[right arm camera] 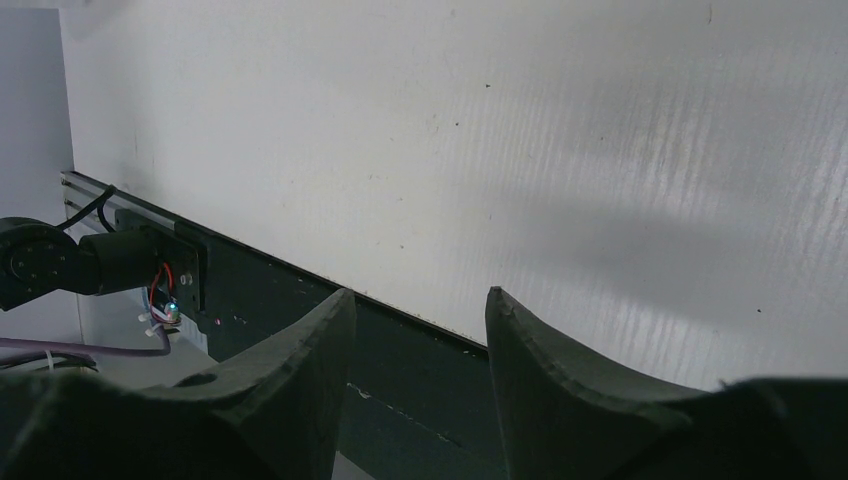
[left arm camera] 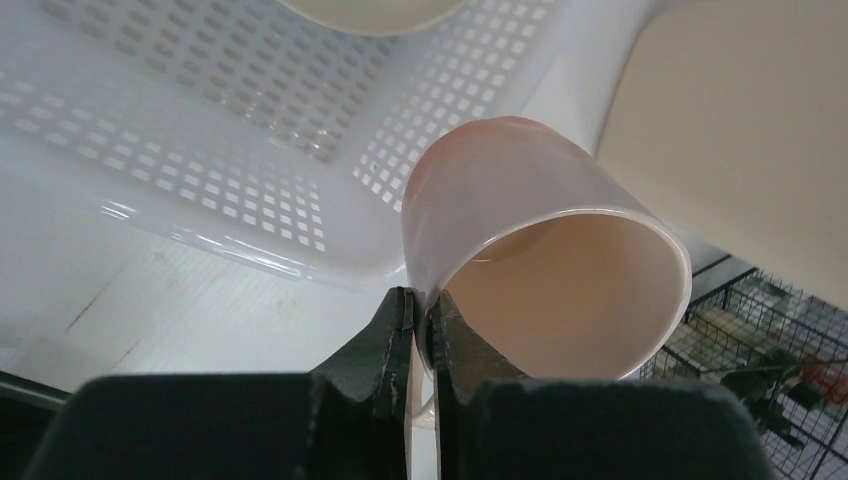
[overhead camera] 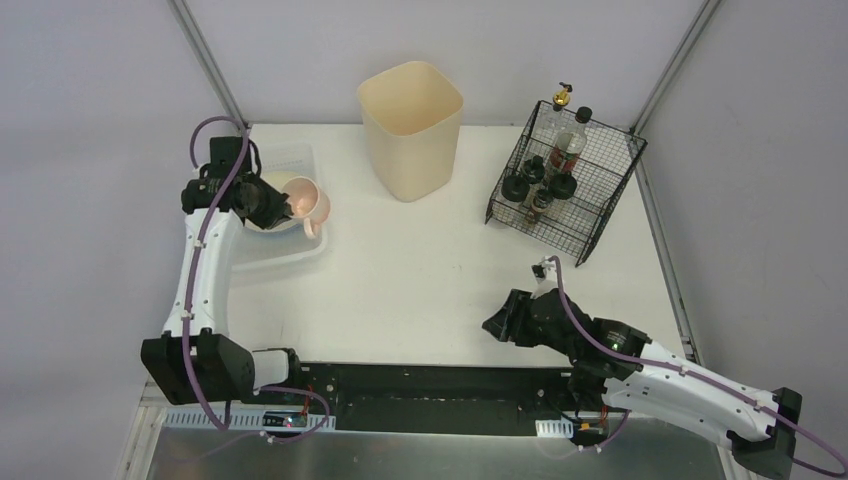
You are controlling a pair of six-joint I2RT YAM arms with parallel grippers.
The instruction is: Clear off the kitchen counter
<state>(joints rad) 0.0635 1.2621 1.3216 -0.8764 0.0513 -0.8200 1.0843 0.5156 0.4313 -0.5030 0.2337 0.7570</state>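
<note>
The kitchen counter [overhead camera: 430, 270] is a large white tabletop with a metal front edge. My left gripper [overhead camera: 276, 203] is shut on the rim of a pink mug [overhead camera: 310, 200], holding it tilted over the right edge of a white perforated basket [overhead camera: 290, 160]. In the left wrist view the fingers [left arm camera: 400, 330] pinch the mug [left arm camera: 530, 240] wall, one inside and one outside, above the basket [left arm camera: 200, 130]. My right gripper [overhead camera: 497, 324] is open and empty, low over the counter near the front edge; its view shows the dark front rail between the jaws.
A tall cream bin [overhead camera: 410, 125] stands at the back middle. A black wire rack [overhead camera: 565, 180] with several bottles stands at the back right. A cream bowl [overhead camera: 262, 185] lies in the basket behind the left gripper.
</note>
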